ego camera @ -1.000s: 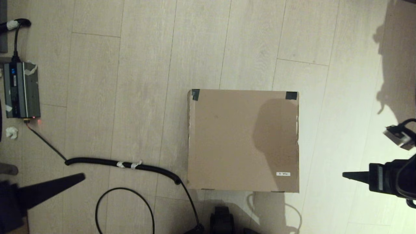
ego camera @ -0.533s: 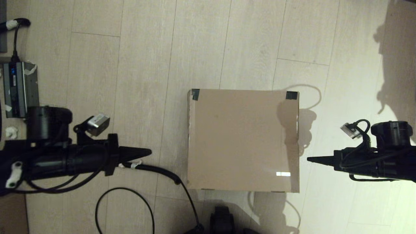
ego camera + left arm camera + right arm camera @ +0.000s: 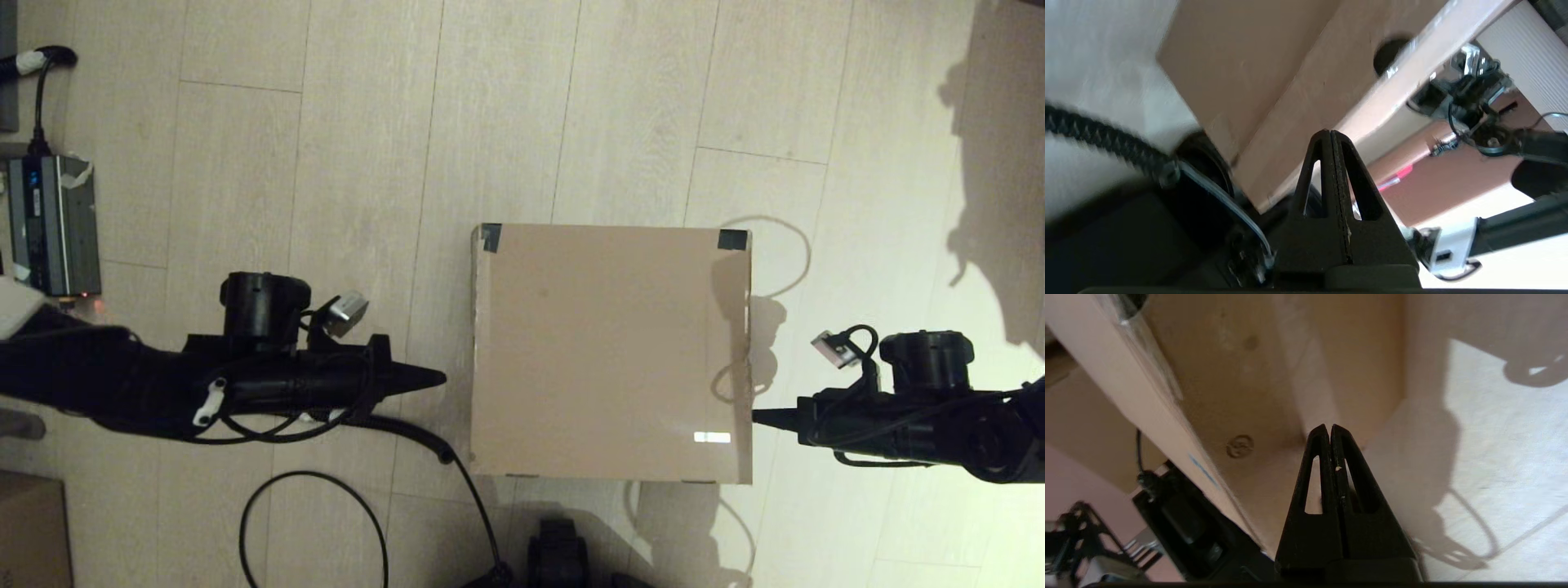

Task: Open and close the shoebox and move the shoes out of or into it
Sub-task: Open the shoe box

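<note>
The shoebox (image 3: 608, 351) is a large brown cardboard box on the floor, lid down, with dark tape on its two far corners and a small white label near its front right corner. My left gripper (image 3: 443, 377) is shut and empty, its tip a short way off the box's left side (image 3: 1306, 94). My right gripper (image 3: 753, 416) is shut and empty too, its tip at the box's right side (image 3: 1257, 388) near the front corner. No shoes are in view.
A black coiled cable (image 3: 367, 420) and a thin black loop (image 3: 310, 523) lie on the wooden floor left of the box. A grey power unit (image 3: 49, 224) stands at the far left. A smaller brown box corner (image 3: 28, 531) shows at bottom left.
Both arms have swung in from the sides toward the shoebox. The left tip moved right to near the box's left side; the right tip moved left up to its right side.
</note>
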Robot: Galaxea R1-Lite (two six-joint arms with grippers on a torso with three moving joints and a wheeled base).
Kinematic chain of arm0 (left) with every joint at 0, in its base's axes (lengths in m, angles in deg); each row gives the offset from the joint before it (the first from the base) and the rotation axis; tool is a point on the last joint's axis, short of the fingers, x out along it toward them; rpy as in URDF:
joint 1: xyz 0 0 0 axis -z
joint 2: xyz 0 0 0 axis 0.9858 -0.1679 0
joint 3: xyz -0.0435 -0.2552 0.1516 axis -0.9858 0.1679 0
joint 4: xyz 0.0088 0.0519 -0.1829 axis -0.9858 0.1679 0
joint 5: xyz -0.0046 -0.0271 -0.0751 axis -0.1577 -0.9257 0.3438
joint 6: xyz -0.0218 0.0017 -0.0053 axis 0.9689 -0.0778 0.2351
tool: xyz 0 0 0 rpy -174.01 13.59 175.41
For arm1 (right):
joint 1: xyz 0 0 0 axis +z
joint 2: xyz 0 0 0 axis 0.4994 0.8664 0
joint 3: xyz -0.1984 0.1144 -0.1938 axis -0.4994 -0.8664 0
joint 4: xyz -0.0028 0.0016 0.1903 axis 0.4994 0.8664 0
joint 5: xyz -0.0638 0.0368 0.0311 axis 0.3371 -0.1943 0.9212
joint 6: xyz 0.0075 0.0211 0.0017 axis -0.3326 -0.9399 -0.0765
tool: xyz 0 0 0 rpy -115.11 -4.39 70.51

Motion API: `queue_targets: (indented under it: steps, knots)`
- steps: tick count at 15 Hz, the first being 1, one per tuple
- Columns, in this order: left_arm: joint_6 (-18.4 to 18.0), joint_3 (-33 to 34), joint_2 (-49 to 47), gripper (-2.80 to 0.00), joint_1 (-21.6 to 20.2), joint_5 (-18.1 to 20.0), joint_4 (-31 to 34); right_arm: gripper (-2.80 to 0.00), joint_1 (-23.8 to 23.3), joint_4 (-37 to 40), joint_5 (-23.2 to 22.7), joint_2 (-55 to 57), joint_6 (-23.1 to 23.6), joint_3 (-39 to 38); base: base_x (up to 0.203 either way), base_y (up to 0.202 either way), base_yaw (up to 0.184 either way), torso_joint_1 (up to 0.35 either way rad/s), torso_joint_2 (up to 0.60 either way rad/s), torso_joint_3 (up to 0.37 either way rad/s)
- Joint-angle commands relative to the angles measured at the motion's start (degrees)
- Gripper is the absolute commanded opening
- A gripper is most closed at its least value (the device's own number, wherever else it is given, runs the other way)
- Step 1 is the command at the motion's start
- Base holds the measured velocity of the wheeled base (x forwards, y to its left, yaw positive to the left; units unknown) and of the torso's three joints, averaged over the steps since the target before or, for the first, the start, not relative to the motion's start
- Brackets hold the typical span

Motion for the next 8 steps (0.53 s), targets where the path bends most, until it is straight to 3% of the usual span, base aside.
queue_targets:
  steps: [1,5,8]
  knots:
    - [0.25,-0.08,-1.78,-2.8,0.74,-0.59,-0.85,-2.8,0.59,-0.17,-0.45,-0.44,-0.59,-0.22,0.0,0.0,0.0,0.0,0.0,0.0]
    - [0.27,0.35,-2.13,-2.8,2.35,-0.57,-0.86,-2.8,0.6,0.11,-1.99,-2.64,-1.47,-2.05,0.0,0.0,0.0,0.0,0.0,0.0]
    - [0.35,0.55,-0.83,-2.8,3.78,-0.72,-0.71,-2.8,0.06,0.21,-7.3,-6.98,-5.68,-3.75,0.0,0.0,0.0,0.0,0.0,0.0]
